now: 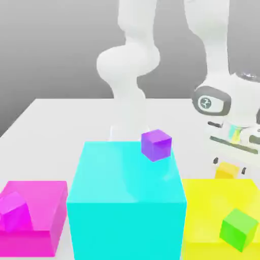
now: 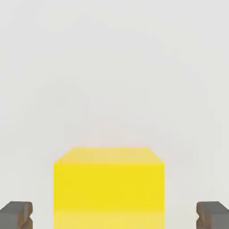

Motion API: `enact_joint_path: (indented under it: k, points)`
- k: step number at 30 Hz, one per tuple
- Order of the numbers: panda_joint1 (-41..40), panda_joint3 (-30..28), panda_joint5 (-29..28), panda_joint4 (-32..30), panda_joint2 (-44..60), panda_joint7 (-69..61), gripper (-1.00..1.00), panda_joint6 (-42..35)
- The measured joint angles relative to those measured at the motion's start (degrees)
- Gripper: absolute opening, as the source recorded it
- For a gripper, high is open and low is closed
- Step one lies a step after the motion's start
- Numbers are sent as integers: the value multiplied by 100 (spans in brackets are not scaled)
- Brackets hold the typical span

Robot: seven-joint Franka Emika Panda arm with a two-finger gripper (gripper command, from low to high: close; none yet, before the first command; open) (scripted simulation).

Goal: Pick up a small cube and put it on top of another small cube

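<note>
A small yellow cube [image 1: 227,170] rests on the white table behind the big yellow block, at the exterior view's right. My gripper [image 1: 229,155] hangs directly over it, open. In the hand view the yellow cube [image 2: 108,185] sits between my two dark fingertips [image 2: 16,215], with a gap on each side, so nothing is gripped. A small purple cube [image 1: 156,144] lies on the far edge of the tall cyan block. A small green cube [image 1: 238,229] sits on the yellow block. A small magenta cube [image 1: 14,212] lies tilted on the magenta block.
Three big blocks line the front: a low magenta block [image 1: 48,203] at the exterior view's left, a tall cyan block [image 1: 127,208] in the middle, a yellow block [image 1: 205,203] at its right. The white arm [image 1: 129,66] rises behind the cyan block.
</note>
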Motion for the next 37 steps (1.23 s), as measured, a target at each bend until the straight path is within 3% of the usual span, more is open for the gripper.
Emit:
enact_joint_path:
  k: [7,14,30,33,34,37]
  points:
    - [1,-2,-7,-1,-7,7,-100,-18]
    - [-243,324,617,-170,-1261,-406,-100,-1099]
    - [-1985,-830,841,2976,-892,2154,-100,-3878]
    - [-2034,-863,919,3028,-437,2246,-100,-3476]
    - [-2047,-853,942,2998,-282,2239,100,-3294]
    - [-2048,-853,943,2998,-282,2239,100,-3294]
